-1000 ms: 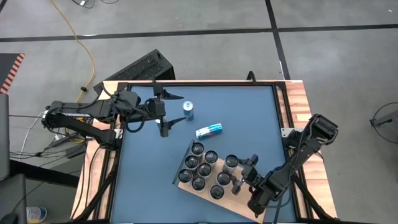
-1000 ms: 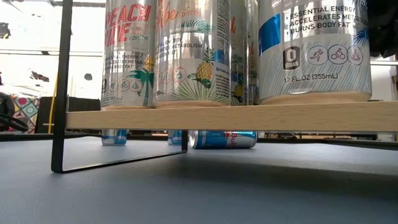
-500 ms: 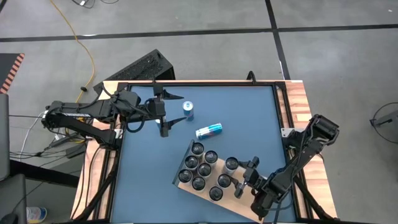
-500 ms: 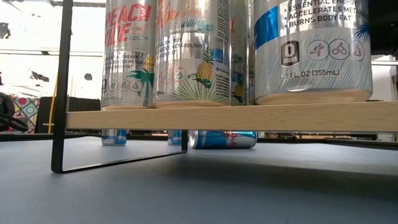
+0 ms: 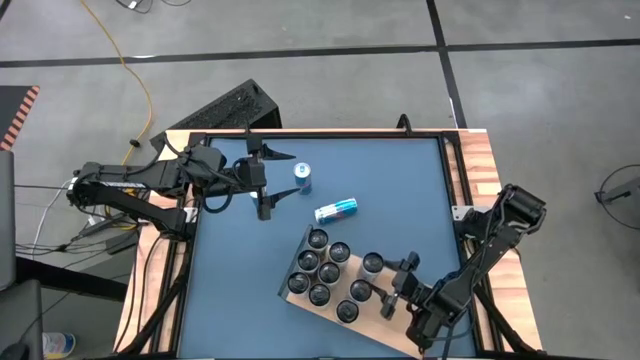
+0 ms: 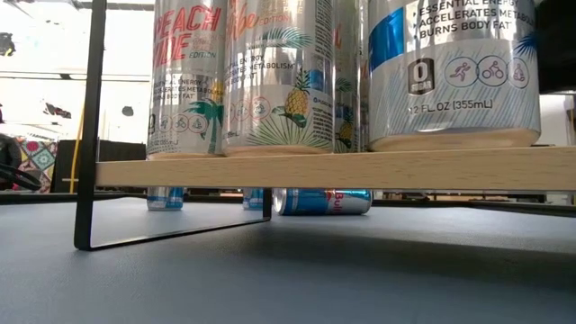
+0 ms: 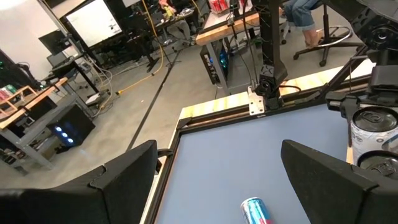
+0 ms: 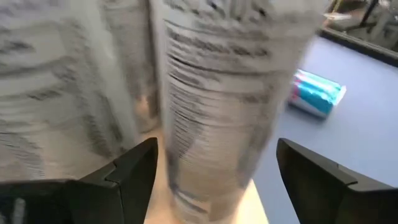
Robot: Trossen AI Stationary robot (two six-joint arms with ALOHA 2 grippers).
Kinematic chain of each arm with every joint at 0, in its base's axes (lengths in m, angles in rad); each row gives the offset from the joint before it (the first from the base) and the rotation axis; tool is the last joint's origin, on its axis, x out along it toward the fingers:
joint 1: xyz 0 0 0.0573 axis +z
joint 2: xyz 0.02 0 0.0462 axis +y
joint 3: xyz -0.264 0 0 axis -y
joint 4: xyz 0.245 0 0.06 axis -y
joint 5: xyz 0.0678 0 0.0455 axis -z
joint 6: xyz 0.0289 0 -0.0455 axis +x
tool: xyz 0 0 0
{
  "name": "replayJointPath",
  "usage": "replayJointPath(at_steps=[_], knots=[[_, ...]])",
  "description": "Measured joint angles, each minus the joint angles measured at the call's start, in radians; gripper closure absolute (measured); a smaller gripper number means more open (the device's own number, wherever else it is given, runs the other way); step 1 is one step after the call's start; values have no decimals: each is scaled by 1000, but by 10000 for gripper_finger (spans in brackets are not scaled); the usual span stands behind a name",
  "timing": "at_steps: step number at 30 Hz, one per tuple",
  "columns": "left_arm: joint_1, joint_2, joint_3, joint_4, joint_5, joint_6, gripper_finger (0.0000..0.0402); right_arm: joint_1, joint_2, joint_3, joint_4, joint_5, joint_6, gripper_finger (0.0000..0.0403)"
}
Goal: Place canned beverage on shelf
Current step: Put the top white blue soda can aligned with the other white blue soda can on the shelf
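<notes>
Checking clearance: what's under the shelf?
In the low view, under the shelf: bare table, and beyond it a blue can lying down and two upright cans' bottoms. Their tops are hidden by the board.

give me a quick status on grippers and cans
Left gripper open, waiting by upright can. Right gripper open at shelf edge. Blue can lying loose.

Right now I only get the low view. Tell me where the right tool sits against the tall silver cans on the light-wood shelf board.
Observer: The right tool is open, with the nearest silver can between its fingers. The can stands on the shelf board.
Operator: Now report the left tool.
Observer: The left tool is open above the blue table, just short of the small upright blue can.
</notes>
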Motion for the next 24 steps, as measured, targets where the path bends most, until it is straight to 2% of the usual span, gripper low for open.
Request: replayJointPath(at_steps=[4, 8, 16, 24], knots=[[0, 0, 0, 0, 0, 0, 72, 5, 0, 0, -84, -12, 105, 92], [0, 0, 0, 0, 0, 0, 72, 13, -5, 0, -112, -22, 141, 92], [0, 0, 0, 0, 0, 1, 72, 13, -8, 53, -172, -192, 137, 92], [0, 0, 0, 0, 0, 3, 72, -6, -7, 174, -417, -301, 134, 92]])
